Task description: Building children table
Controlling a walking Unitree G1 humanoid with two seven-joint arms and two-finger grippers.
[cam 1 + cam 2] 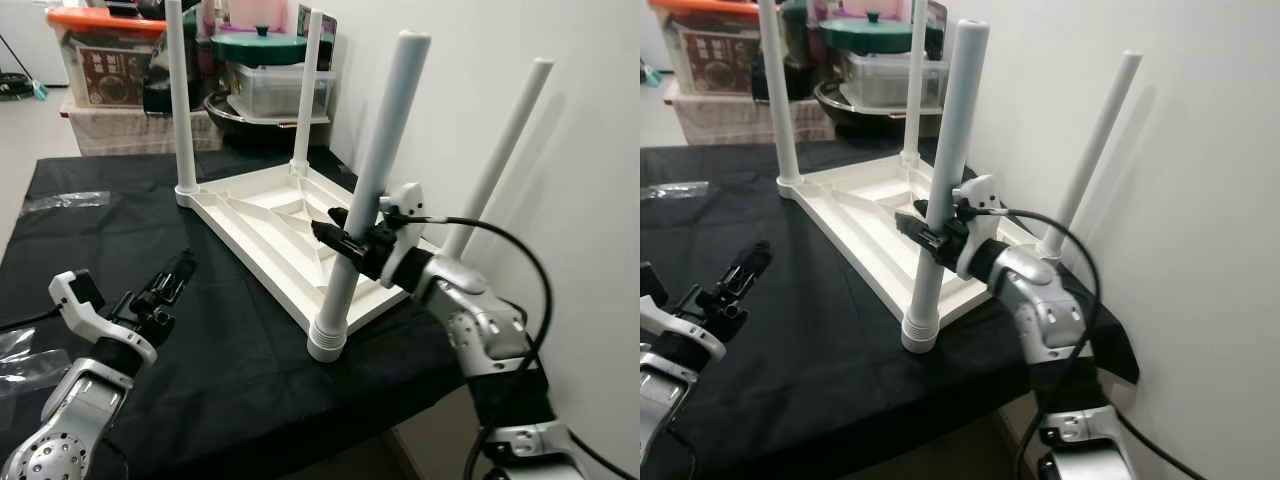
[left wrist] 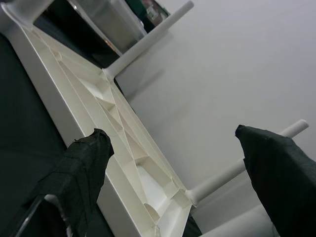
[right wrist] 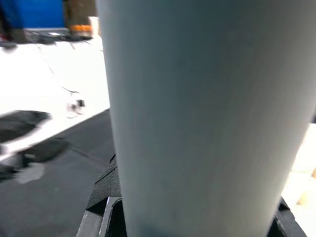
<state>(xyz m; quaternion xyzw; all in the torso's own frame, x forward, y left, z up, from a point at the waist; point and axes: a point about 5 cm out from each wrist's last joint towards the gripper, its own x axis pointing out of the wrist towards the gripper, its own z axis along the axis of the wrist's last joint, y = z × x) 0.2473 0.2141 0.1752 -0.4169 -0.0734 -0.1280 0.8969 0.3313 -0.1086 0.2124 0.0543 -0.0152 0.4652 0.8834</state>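
Note:
A white children's table [image 1: 262,222] lies upside down on the black cloth [image 1: 110,250], with its legs pointing up. My right gripper [image 1: 342,236] is shut on the nearest leg [image 1: 385,130] about halfway up; that leg stands in its socket at the front corner. In the right wrist view the leg [image 3: 197,113] sits close between the fingers. My left gripper [image 1: 165,285] hovers open over the cloth to the front left, apart from the table. In the left wrist view its fingers [image 2: 79,173] frame the table's ribbed underside [image 2: 123,143].
Storage boxes [image 1: 105,60] and a green-lidded pot [image 1: 260,45] are stacked behind the cloth-covered table. A white wall [image 1: 590,180] runs close along the right, by the far leg [image 1: 500,150]. Clear plastic wrap [image 1: 65,200] lies at the left.

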